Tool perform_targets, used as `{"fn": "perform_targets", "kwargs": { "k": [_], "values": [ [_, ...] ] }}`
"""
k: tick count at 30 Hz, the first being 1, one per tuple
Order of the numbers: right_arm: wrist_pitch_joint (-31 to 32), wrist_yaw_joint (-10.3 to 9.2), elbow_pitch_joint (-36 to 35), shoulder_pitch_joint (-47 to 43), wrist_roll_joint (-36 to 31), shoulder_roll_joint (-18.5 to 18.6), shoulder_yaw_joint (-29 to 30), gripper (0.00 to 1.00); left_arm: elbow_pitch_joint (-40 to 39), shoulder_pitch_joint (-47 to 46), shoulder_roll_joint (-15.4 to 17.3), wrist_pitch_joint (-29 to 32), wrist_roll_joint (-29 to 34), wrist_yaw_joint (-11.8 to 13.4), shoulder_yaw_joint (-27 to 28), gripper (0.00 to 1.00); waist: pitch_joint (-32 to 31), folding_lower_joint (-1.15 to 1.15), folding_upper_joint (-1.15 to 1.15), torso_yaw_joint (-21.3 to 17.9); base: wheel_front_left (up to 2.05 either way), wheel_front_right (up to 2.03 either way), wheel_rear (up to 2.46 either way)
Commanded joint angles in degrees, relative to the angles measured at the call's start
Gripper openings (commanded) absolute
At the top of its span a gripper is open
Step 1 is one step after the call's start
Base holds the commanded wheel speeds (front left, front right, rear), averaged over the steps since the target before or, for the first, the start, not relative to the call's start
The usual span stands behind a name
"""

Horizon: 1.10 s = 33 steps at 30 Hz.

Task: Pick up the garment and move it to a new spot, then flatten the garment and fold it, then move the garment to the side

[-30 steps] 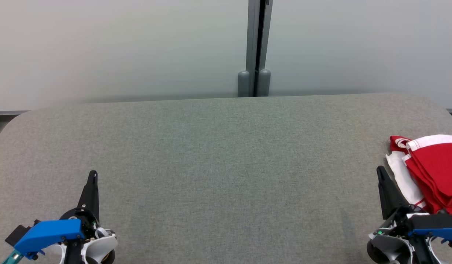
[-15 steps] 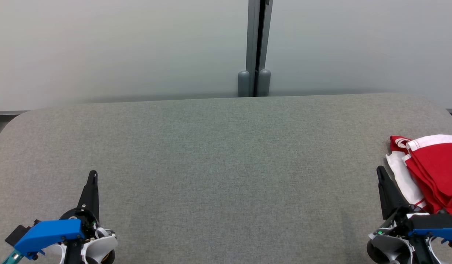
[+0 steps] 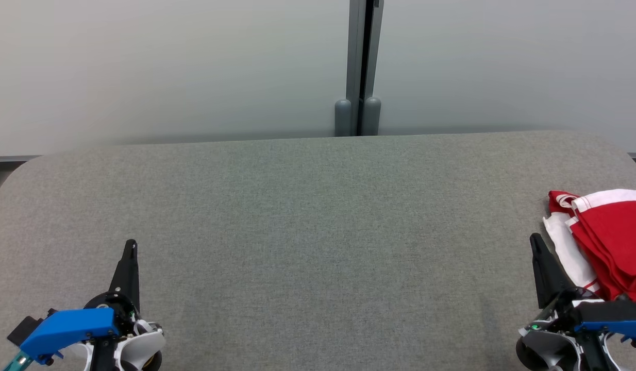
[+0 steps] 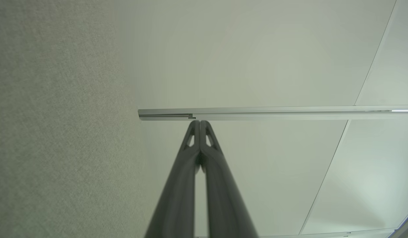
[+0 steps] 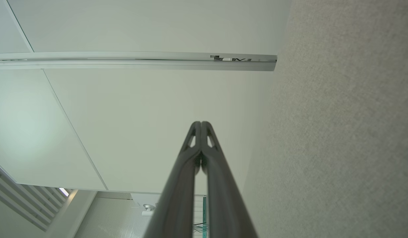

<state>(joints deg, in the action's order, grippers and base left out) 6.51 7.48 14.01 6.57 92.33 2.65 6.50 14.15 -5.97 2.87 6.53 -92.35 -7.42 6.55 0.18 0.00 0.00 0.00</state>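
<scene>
Head view: red-and-white cloth garment point(image 3: 609, 239) beside right gripper point(image 3: 535, 240); it and left gripper point(image 3: 131, 243) closed, empty. Jaws to be opened before fold is pinched.

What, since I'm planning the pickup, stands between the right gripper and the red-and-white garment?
Nothing visible. The shut right gripper sits just left of the red-and-white garment, with no clear gap showing between them. The garment runs past the head view's right edge.

Soft, even light fills the head view. The surface point(image 3: 318, 232) is sharp, with a faint shadow where the wall point(image 3: 168, 67) meets it. In both wrist views the fingers point(image 4: 177, 205) blur toward the bottom edge, a pale glow spots the panels point(image 5: 25, 132), and the rail point(image 5: 134, 61) bows slightly.
</scene>
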Motion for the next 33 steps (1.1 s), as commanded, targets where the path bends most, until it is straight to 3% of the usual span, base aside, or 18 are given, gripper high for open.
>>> {"fn": "perform_targets", "kwargs": {
  "k": [1,33],
  "values": [
    [0.3,0.02,-0.2,-0.8,0.2,0.4,0.1,0.00,-0.3,-0.5,0.0,0.2,-0.2,-0.3,0.1,0.00,0.0,0.00,0.00,0.0,0.00,0.00,0.00],
    [0.3,0.02,-0.2,-0.8,0.2,0.4,0.1,0.00,-0.3,-0.5,0.0,0.2,-0.2,-0.3,0.1,0.00,0.0,0.00,0.00,0.0,0.00,0.00,0.00]
  ]
}}
